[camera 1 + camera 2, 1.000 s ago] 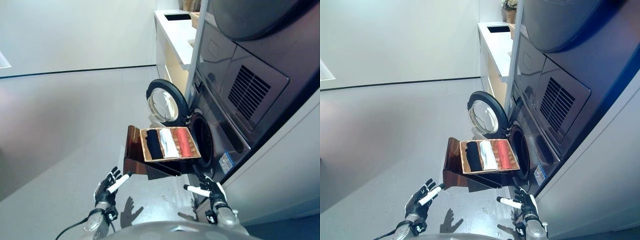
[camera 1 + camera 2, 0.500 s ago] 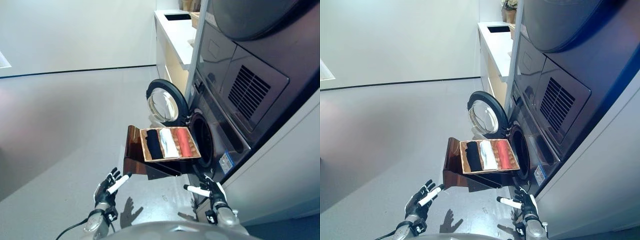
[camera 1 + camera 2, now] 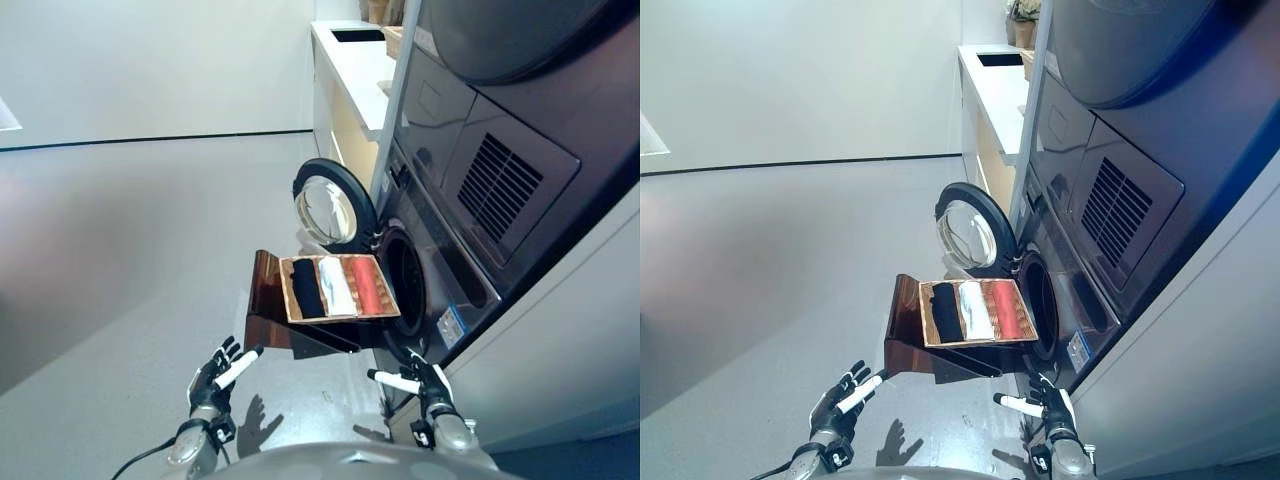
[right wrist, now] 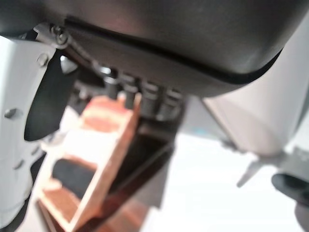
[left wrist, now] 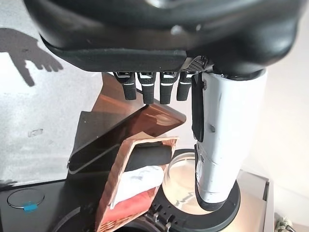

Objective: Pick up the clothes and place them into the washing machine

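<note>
A wicker basket (image 3: 335,317) rests on a brown stand (image 3: 270,310) in front of the washing machine's round opening (image 3: 408,282). Three folded clothes lie side by side in it: a dark one (image 3: 307,288), a white one (image 3: 338,285) and a red one (image 3: 369,284). The machine's round door (image 3: 330,205) stands swung open beyond the basket. My left hand (image 3: 218,374) hangs low, short of the stand, open and empty. My right hand (image 3: 418,381) hangs low near the machine's front, also open and empty. The basket (image 5: 116,179) shows past the left hand's fingers.
A second appliance (image 3: 500,150) is stacked above the washing machine. A white counter (image 3: 355,65) runs along the wall beyond it. Grey floor (image 3: 130,260) spreads out to the left of the stand.
</note>
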{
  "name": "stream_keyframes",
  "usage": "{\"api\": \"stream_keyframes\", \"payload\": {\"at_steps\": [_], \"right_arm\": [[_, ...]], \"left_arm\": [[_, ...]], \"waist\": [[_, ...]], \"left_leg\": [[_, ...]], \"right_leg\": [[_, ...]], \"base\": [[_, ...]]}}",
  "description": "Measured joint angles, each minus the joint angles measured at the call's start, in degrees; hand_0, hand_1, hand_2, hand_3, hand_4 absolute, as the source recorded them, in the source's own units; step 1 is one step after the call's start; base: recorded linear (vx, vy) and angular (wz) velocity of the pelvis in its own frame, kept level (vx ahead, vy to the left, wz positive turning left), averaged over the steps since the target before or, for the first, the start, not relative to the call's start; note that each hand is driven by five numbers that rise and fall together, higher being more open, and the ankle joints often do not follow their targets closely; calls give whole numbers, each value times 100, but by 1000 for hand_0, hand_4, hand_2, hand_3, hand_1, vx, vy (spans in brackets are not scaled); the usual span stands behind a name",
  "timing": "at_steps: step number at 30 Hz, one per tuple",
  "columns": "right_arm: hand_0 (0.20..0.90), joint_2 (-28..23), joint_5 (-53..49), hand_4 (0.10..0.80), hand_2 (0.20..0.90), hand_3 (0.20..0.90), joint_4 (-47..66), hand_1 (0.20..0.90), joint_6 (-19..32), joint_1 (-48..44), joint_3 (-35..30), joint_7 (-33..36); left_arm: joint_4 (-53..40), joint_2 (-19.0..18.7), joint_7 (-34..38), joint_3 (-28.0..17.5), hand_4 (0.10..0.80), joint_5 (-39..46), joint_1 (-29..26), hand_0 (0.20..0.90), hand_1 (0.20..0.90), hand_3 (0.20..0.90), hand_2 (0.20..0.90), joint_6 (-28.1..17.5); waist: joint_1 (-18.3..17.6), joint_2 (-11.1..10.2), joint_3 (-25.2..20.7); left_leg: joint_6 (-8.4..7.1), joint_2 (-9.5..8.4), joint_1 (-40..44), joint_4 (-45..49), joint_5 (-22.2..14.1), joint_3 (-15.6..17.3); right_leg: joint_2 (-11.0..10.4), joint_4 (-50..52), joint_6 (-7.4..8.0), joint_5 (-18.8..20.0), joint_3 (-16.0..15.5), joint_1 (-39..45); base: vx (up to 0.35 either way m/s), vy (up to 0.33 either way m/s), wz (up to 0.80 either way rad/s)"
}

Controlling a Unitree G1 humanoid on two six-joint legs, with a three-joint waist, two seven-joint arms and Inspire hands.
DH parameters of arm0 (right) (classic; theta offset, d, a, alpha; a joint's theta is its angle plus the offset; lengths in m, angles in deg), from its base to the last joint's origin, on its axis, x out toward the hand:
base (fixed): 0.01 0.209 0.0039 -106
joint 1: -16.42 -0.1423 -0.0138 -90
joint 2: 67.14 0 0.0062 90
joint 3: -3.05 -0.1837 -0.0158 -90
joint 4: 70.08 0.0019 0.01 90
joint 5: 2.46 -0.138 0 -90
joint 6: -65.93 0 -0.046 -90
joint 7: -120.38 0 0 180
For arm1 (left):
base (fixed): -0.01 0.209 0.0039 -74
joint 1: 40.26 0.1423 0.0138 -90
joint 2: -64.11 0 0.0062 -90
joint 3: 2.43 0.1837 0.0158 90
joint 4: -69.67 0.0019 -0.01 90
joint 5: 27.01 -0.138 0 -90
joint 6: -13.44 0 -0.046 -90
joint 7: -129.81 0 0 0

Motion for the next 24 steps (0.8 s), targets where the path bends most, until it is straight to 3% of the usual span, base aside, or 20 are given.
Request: {"api": "stream_keyframes", "payload": {"at_steps": [2,15,19,21,24], "right_arm": [[900,1,-39,800,900,900,0,900,0,17,-96,1],[900,11,-113,800,900,900,-261,900,-6,4,-220,-20],[900,14,-132,800,900,900,-499,900,-8,0,-398,-18],[900,7,-247,800,900,900,-545,900,-8,8,-567,-16],[900,4,-346,800,900,900,-561,900,-6,38,-712,-20]], "left_arm": [[0,42,-2,9,800,-1,-74,900,900,900,900,2],[-2,19,-4,38,800,-4,-159,900,900,900,900,2],[-1,1,-6,33,800,-8,-203,900,900,900,900,4],[-2,-52,-9,32,800,-25,-284,900,900,900,900,27],[18,-92,-12,29,800,-73,-411,900,900,900,900,40]], "waist": [[-14,-19,1],[12,-160,28],[17,-300,76],[2,-430,145],[-7,-401,312]], "left_leg": [[23,-7,-145,-1,48,-21],[92,-186,-156,-3,37,51],[213,-374,-114,-2,10,15],[364,-584,-135,103,-87,-20],[521,-683,-146,300,-192,-57]], "right_leg": [[-27,2,-1,-5,-167,-27],[-211,30,46,15,-123,-106],[-423,321,167,-102,-133,-121],[-681,795,196,-264,-172,-246],[-854,1739,41,-183,-99,-573]], "base": [[35,53,35],[16,125,-1],[33,154,9],[31,196,23],[48,188,25]]}}
